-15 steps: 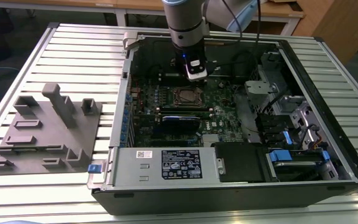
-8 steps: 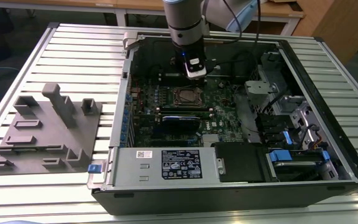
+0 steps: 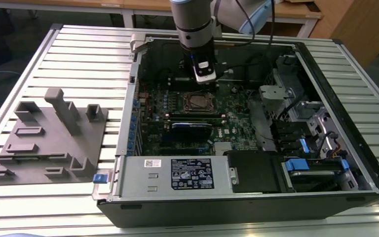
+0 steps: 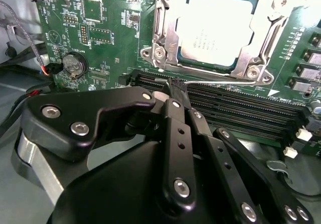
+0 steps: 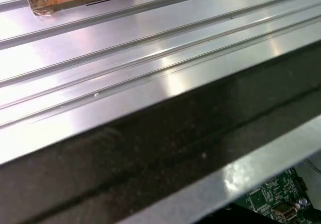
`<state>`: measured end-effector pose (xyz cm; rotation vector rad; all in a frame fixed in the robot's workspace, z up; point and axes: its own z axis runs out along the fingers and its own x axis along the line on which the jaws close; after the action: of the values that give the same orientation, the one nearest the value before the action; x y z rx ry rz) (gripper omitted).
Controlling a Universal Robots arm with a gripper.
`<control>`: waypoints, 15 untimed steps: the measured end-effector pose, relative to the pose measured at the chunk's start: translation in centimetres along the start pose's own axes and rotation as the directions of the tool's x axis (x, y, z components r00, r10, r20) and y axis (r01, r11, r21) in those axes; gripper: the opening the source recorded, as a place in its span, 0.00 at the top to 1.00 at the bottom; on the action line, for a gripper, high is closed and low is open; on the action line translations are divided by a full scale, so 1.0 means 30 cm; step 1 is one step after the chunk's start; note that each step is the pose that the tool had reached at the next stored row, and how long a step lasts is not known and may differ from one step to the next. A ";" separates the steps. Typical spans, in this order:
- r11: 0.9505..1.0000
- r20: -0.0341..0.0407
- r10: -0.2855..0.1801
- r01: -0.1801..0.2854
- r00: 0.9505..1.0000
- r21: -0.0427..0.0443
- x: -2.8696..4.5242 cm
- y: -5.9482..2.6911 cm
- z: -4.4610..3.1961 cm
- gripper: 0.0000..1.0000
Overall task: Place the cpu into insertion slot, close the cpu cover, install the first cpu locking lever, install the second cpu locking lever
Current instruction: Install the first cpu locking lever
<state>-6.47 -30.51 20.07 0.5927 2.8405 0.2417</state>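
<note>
Pressed together, the jaws of the single gripper (image 4: 175,87) meet in a black tip that touches the end of one thin locking lever (image 4: 225,82), though I cannot tell whether they pinch it. In the exterior view, the one arm (image 3: 193,19) reaches over the back edge into the open computer case (image 3: 242,207), its wrist tilted and close to the insertion slot (image 3: 199,102). One cpu (image 4: 220,28) lies in that slot with one cpu cover (image 4: 168,33) flat around it, next to a bank of memory slots (image 4: 241,106) and one round coin battery (image 4: 75,63) on the green motherboard (image 4: 110,13).
</note>
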 end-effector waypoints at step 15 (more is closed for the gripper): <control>1.000 0.040 0.011 -0.010 0.999 -0.013 0.020 -0.010 0.011 0.89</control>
<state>-7.02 -30.51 19.57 0.6028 2.7959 0.2471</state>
